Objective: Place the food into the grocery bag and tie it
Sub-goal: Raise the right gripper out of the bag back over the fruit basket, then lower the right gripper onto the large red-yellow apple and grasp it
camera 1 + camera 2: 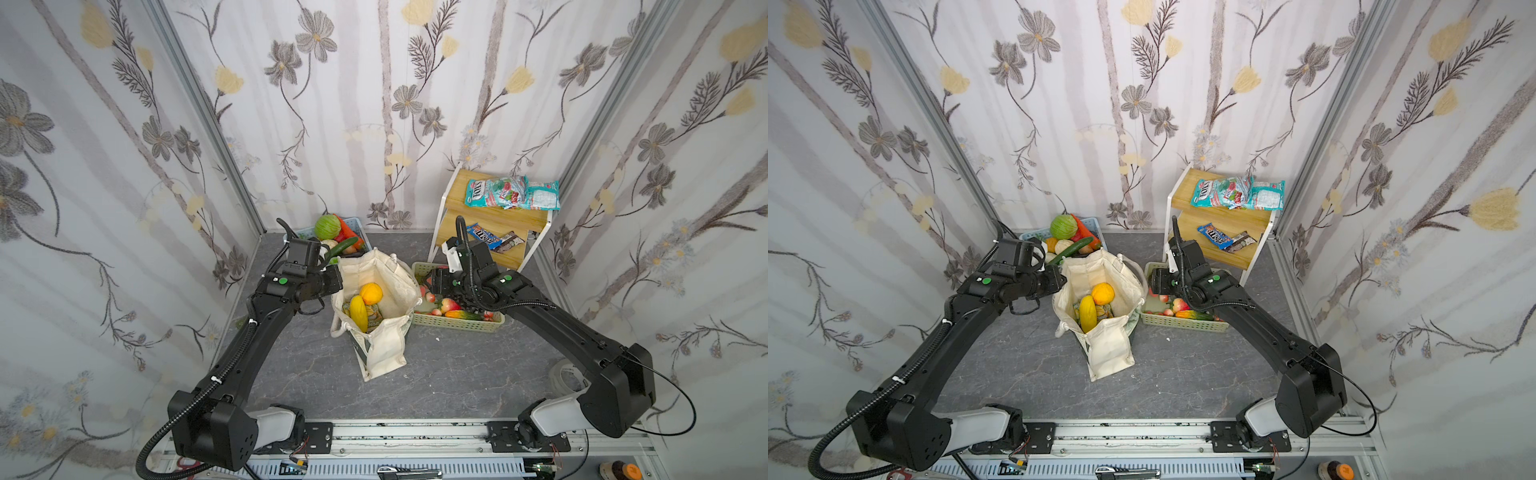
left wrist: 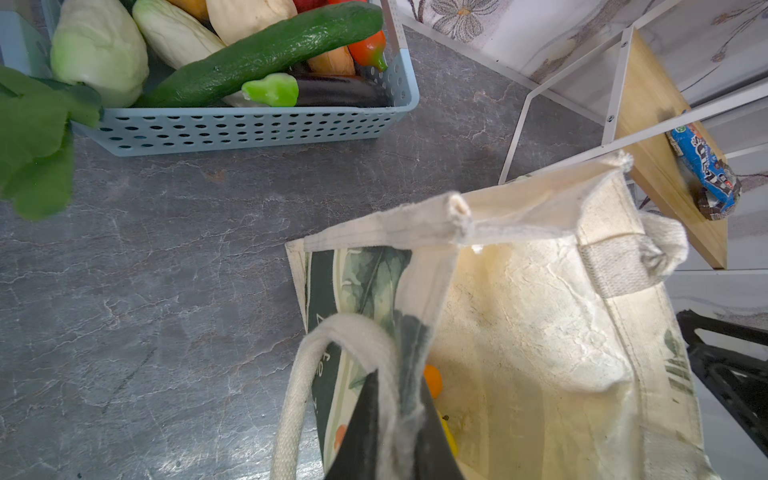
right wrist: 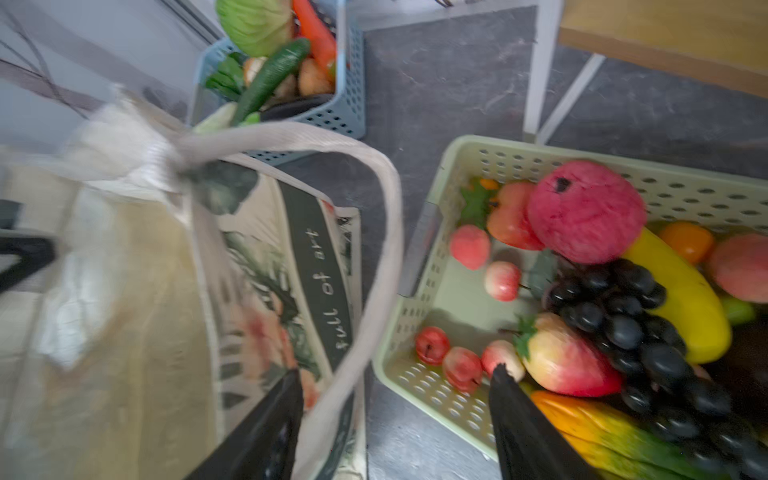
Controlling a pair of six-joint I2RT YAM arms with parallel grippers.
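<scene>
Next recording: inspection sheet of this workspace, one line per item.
Surface: grey marbled tabletop; one small white speck.
Job's things: cream canvas tote with leaf-print sides stands open; round orange fruit and yellow oblong fruit inside.
Clutter: blue perforated basket of vegetables; pale green perforated basket of fruit; wooden shelf holding teal sweet packets and blue chocolate packet.
Pincers: left pincer shut on the tote's rim; right pincer open, a cream handle loop between its fingers.
Cables: black corrugated conduit along each arm; thin black cable loops by the right arm's base.
Surroundings: floral wallpaper panels on three sides.
</scene>
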